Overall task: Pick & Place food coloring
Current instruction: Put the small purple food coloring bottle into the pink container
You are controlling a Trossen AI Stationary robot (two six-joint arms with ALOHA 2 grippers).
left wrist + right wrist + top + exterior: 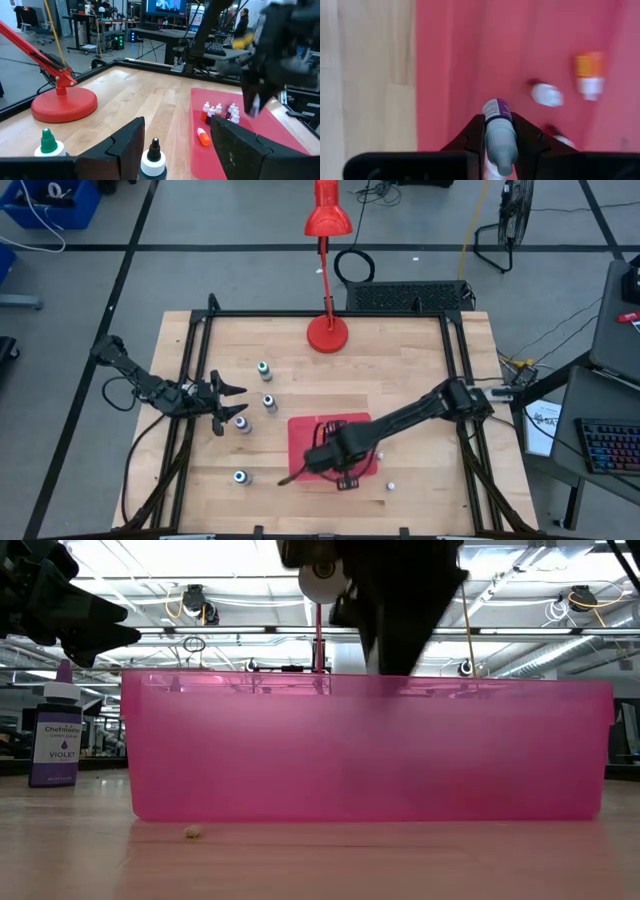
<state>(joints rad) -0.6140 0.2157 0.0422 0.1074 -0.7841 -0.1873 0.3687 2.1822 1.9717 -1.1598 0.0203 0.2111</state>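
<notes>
My right gripper [498, 135] hangs over the red tray [305, 430], shut on a small purple-labelled food coloring bottle [497, 112]. Several more bottles lie or stand in the tray [216, 111], one of them orange [202, 136]. Others stand on the wooden table left of the tray: a green-capped one [48, 145], a black-tipped one [153, 159] and a violet one [55, 735]. My left gripper [232, 402] waits open at the table's left. The black-tipped bottle stands just ahead of its fingers, untouched. My right gripper pinches the bottle's body [492, 131] between its two fingers, which come steeply from above and lie along the bottle. The bottle's labelled base points down at the tray and its pale dropper tip [503, 165] points up toward the wrist. It hangs clear of the tray.
A red desk lamp stands with its round base [328, 334] at the table's far edge. A lone white-capped bottle [391, 486] stands right of the tray, and another [240, 476] near the front left. A black frame rail [190, 380] borders the table.
</notes>
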